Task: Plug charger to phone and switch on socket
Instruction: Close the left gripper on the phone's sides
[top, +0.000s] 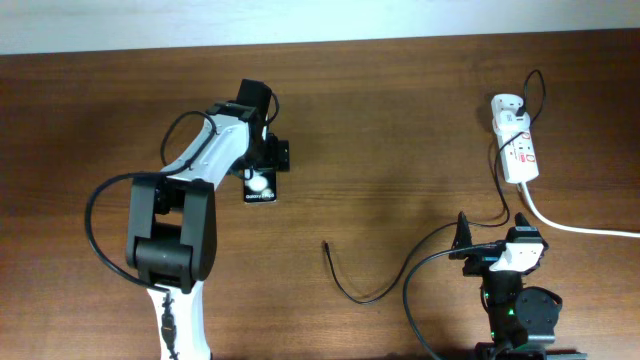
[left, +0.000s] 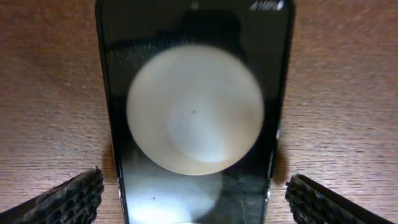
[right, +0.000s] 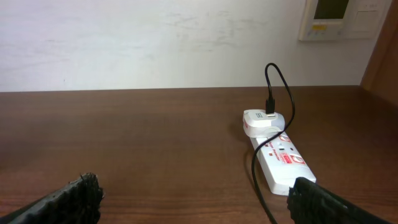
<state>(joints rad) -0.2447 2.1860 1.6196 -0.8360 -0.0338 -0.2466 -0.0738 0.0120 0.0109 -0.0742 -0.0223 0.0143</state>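
While the left claw (left: 195, 186) gapes wide astride it, the phone (left: 194, 118) lies lengthwise between its fingers.

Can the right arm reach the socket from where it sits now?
Probably yes: the socket lies just ahead of the open right end effector, with a cable across the table between. The thin charger cable and the white power cord trail along its near side and could snag.

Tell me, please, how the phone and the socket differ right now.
The phone is glossy black; the socket is white with red markings. The phone sits between the fingers of the open left gripper; the socket lies untouched. Both lie flat on the table.
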